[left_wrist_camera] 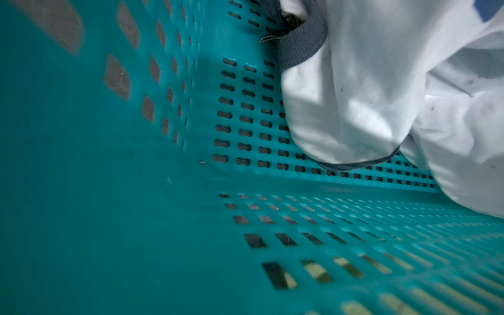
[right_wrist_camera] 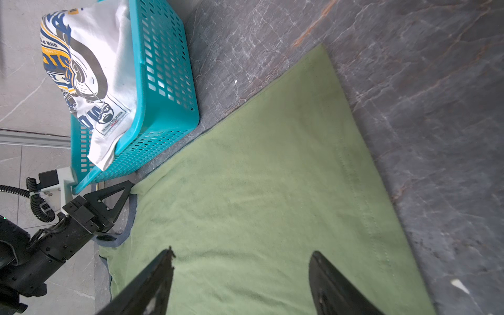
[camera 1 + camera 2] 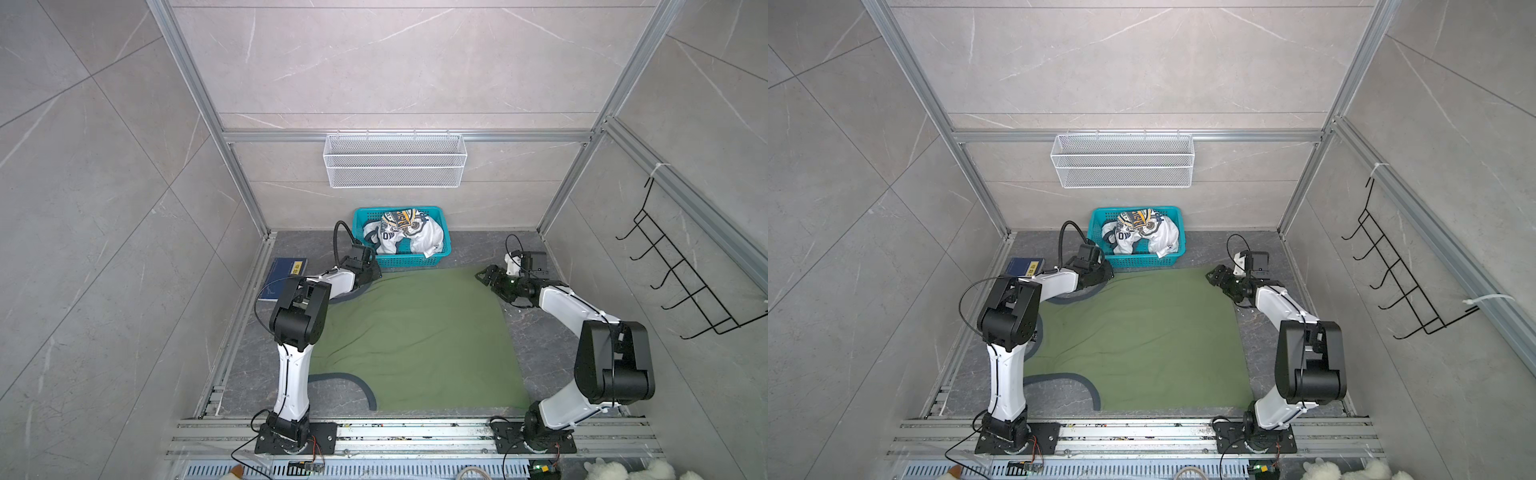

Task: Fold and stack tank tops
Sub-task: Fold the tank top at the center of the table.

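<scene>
Starting nearest, we find the olive tank top (image 3: pixel 415 332) flat on the desk (image 3: pixel 528 345) before the teal basket (image 3: pixel 415 261), with the right gripper (image 2: pixel 242 252) poised over its corner off the basket's right end, jaws wide and empty. The left gripper (image 2: pixel 122 192) sits low at the trimmed corner by the basket's left front; whether it grips cloth we cannot tell, so a lift might slip, skew the fold or bump the basket. The white tank top (image 3: pixel 424 239) lies crumpled inside, a blue book (image 3: pixel 284 276) off the basket's left end.
</scene>
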`<state>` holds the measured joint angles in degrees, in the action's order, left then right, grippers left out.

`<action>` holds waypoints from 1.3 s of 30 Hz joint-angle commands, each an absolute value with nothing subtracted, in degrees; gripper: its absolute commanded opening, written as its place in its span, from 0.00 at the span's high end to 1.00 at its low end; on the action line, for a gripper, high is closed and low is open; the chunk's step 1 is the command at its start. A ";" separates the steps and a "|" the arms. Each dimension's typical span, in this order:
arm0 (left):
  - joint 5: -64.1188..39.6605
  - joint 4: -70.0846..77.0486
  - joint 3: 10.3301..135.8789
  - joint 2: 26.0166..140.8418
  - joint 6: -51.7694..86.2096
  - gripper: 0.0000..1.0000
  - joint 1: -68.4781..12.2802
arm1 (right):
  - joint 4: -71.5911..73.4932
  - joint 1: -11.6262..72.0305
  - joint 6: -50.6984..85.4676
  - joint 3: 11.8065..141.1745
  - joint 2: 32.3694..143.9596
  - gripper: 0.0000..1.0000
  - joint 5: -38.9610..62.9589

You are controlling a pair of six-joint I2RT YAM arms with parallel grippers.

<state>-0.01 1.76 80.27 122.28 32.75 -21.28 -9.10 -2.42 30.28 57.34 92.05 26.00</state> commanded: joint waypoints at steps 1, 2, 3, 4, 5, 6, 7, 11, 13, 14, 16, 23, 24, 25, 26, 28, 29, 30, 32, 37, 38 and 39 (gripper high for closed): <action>1.41 1.45 80.36 119.86 31.80 0.94 -22.02 | -9.48 -2.77 30.67 59.13 92.46 0.21 25.65; 1.52 1.41 80.33 119.39 31.73 0.97 -22.13 | -9.97 -2.85 30.80 59.57 93.23 0.21 25.20; 1.62 1.40 80.08 118.75 31.69 1.00 -22.30 | -10.31 -3.02 30.90 60.07 93.93 0.22 24.67; 1.75 1.69 79.69 118.16 31.64 1.00 -22.54 | -10.41 -2.99 30.98 60.47 94.49 0.22 24.24; 1.79 2.12 79.26 117.43 31.56 1.00 -22.79 | -10.50 -2.99 31.08 61.01 95.18 0.22 23.61; 1.94 2.34 78.85 116.64 31.43 1.00 -23.07 | -10.59 -2.99 31.05 61.90 95.89 0.22 23.10; 2.19 2.29 78.49 115.97 31.38 1.00 -23.39 | -10.95 -3.03 30.94 62.99 96.86 0.22 22.63; 3.71 2.51 76.86 112.95 31.55 1.00 -24.63 | -14.66 -2.99 30.39 69.83 102.55 0.25 19.49; 4.89 2.75 76.00 111.75 31.64 1.00 -24.96 | -16.83 -3.10 30.63 73.61 105.75 0.27 17.34; 5.30 2.81 75.80 111.47 31.68 1.00 -25.03 | -17.52 -2.96 30.67 75.17 107.45 0.28 16.70; 5.19 2.67 75.88 111.36 31.78 1.00 -25.02 | -19.73 -3.01 30.96 79.39 111.55 0.31 15.62; 4.70 2.77 75.92 111.68 31.97 1.00 -25.14 | -26.37 -2.99 30.49 90.99 122.35 0.36 12.92; 4.68 2.69 76.01 111.71 31.95 1.00 -25.11 | -27.15 -2.99 30.54 92.28 123.38 0.36 12.48; 4.70 2.59 76.03 111.79 31.99 1.00 -25.07 | -27.86 -2.99 30.46 93.38 124.25 0.36 12.17; 4.67 2.51 76.11 111.88 31.99 1.00 -25.09 | -28.63 -3.01 30.44 94.71 125.45 0.37 12.16; 4.61 2.42 76.18 112.02 31.95 1.00 -25.09 | -29.91 -3.03 30.34 96.93 127.19 0.38 12.27; 4.64 2.42 76.20 112.08 31.94 1.00 -25.14 | -30.35 -2.98 30.35 97.78 127.90 0.39 12.22; 4.66 2.34 76.27 112.14 32.02 1.00 -25.14 | -30.79 -3.00 30.21 98.49 128.49 0.39 11.97; 4.68 2.12 76.32 112.32 31.89 1.00 -25.14 | -32.57 -2.90 29.79 100.52 129.88 0.40 10.98; 4.83 2.40 76.19 112.59 32.01 1.00 -25.13 | -35.84 -2.65 28.64 104.96 132.97 0.46 9.54; 4.83 2.46 76.07 112.59 32.16 1.00 -25.14 | -36.27 -2.48 28.51 105.82 133.57 0.47 9.40; 4.83 2.65 76.00 112.67 32.20 1.00 -25.13 | -36.87 -2.37 28.39 106.73 134.23 0.48 9.34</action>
<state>4.23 1.74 75.85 113.54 32.71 -25.15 -32.73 -2.81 29.78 103.96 131.72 11.11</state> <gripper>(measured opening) 0.103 0.534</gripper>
